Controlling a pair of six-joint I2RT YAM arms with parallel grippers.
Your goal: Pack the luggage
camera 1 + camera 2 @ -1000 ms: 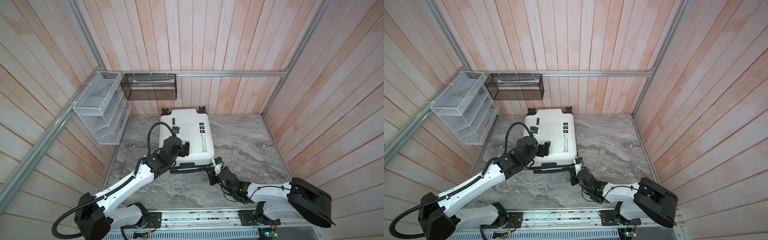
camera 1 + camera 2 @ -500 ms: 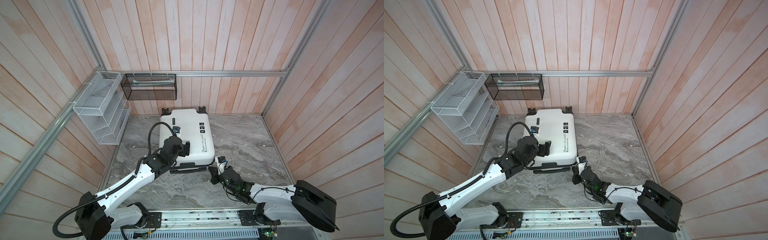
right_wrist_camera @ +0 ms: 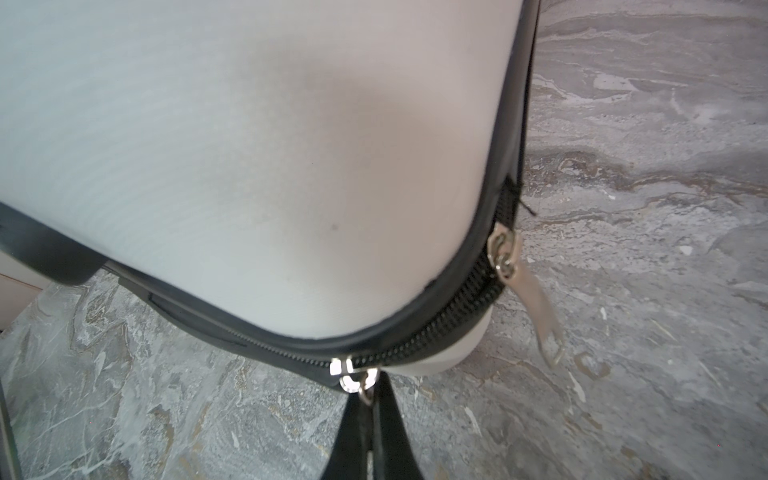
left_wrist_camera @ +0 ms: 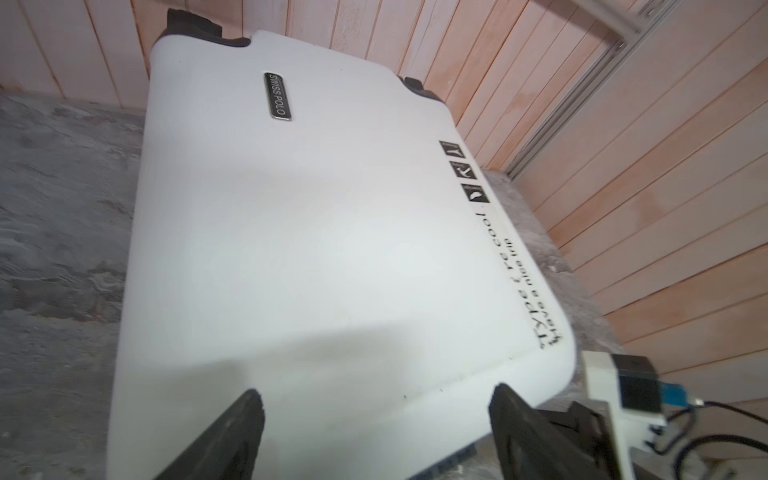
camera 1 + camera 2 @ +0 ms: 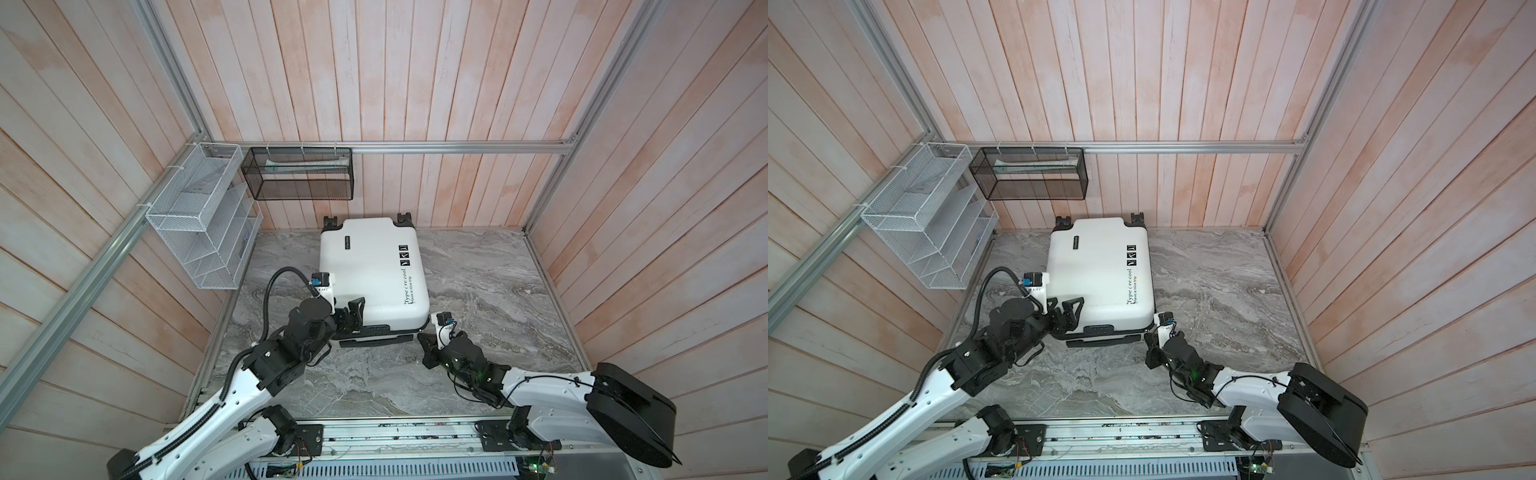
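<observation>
Luggage (image 5: 372,270) lies flat on the grey marbled desk (image 5: 490,299), white shell up and both halves together. Its black wheels are at the back edge and its black handle (image 5: 376,341) points toward the front edge. It sits left of the middle, closer to the back-left corner than to the right edge, as both top views show (image 5: 1100,270).

Left gripper (image 5: 353,318) is at the case's front-left corner with its jaws spread wide and nothing between them but the shell's edge. In the left wrist view the two black fingers (image 4: 245,419) frame the lid's near rim (image 4: 311,249); whether they press on it cannot be told.

Right gripper (image 5: 424,337) is low at the front-right corner of the case, clenched tight. In the right wrist view its tips (image 3: 368,399) pinch the zipper pull (image 3: 353,380) on the black zip that rounds the corner. Further along the same zip a second slider (image 3: 505,249) hangs its silver tab loose over the desk
</observation>
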